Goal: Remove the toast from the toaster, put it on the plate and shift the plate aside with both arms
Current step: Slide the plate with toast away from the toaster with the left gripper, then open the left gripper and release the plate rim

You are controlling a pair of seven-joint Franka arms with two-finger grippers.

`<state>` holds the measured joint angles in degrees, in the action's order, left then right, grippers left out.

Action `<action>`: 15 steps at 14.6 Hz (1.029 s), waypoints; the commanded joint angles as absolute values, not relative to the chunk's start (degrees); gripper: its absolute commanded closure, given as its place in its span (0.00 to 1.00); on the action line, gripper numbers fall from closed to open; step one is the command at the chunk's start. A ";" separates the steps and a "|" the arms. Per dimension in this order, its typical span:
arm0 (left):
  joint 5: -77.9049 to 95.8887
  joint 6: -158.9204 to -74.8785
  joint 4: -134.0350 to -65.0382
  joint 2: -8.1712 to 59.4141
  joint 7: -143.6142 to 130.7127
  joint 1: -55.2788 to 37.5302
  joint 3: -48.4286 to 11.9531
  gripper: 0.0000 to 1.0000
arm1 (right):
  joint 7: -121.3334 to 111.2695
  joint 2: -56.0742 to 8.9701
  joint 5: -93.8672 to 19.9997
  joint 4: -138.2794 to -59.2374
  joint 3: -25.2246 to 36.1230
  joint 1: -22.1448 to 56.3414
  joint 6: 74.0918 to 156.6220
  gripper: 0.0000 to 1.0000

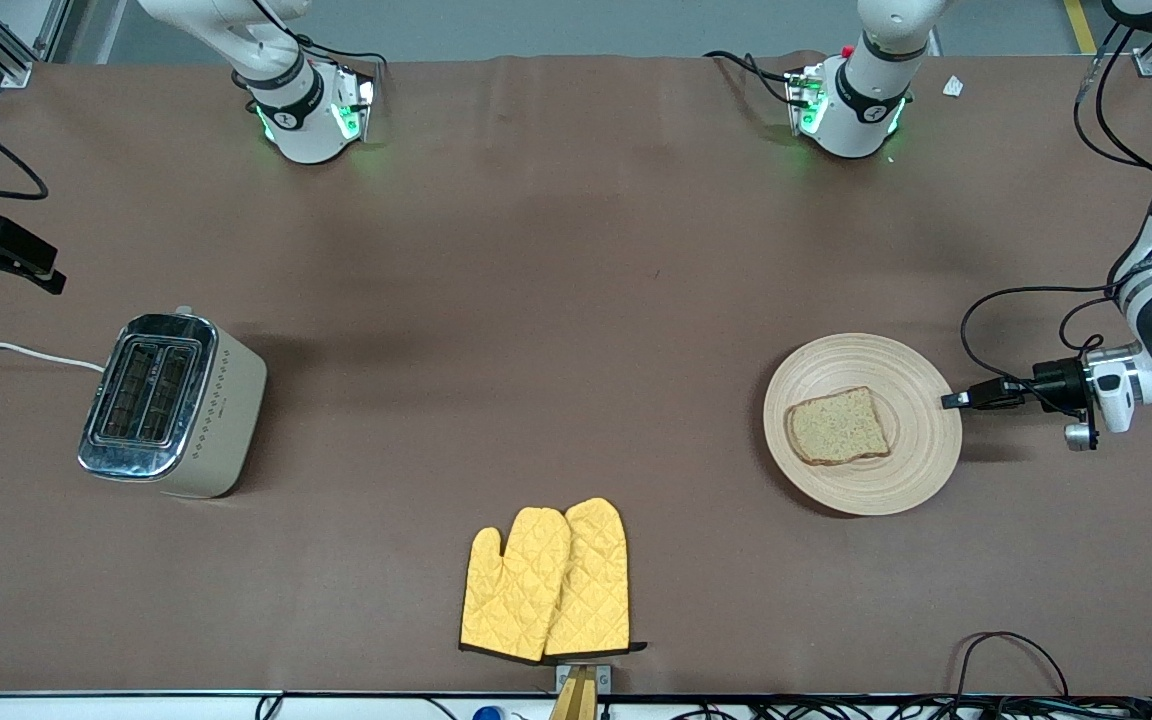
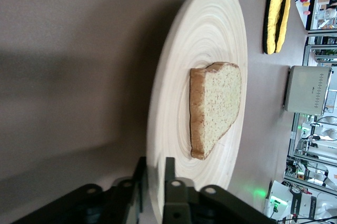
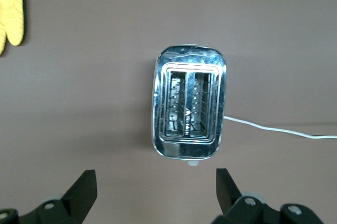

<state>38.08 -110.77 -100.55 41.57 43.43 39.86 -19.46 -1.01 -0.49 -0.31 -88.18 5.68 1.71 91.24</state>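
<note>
Toast (image 1: pixel 837 425) is being carried flat on the plate (image 1: pixel 911 470), near its middle, with the darker crust edge shown clearly in the left wrist view (image 2: pixel 215 107). The plate (image 2: pixel 210 29) is being kept on the brown table (image 1: pixel 556 300) toward the left arm's end. Its rim is being straddled by the left gripper (image 1: pixel 956 400), one finger (image 2: pixel 169 174) being seen above the rim and the other below it; whether the rim is actually being pinched cannot be told. The right gripper (image 1: pixel 51 283) is being held in the air toward the right arm's end of the table, with its fingers (image 3: pixel 83 191) spread wide apart and nothing being gripped between them; the toaster (image 3: pixel 190 103) is being viewed from directly above by its wrist camera. The toaster (image 1: pixel 171 405) is being shown with both slots vacant, and a pair of yellow oven mitts (image 1: pixel 546 582) is lying nearer to the front camera, well apart from the plate.
</note>
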 commanded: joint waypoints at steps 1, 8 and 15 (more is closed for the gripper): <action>37.53 -109.34 -98.10 41.92 42.10 39.73 -19.86 0.00 | -0.35 0.97 -2.55 -89.91 5.27 -0.09 91.58 0.00; 21.65 -108.99 -85.70 38.68 29.37 35.08 -22.32 0.00 | -0.70 0.97 -2.55 -89.91 4.92 0.44 92.02 0.00; 8.45 -104.95 -84.37 25.33 9.53 29.10 -25.22 0.00 | -0.79 1.05 -2.55 -90.18 4.83 0.44 92.02 0.00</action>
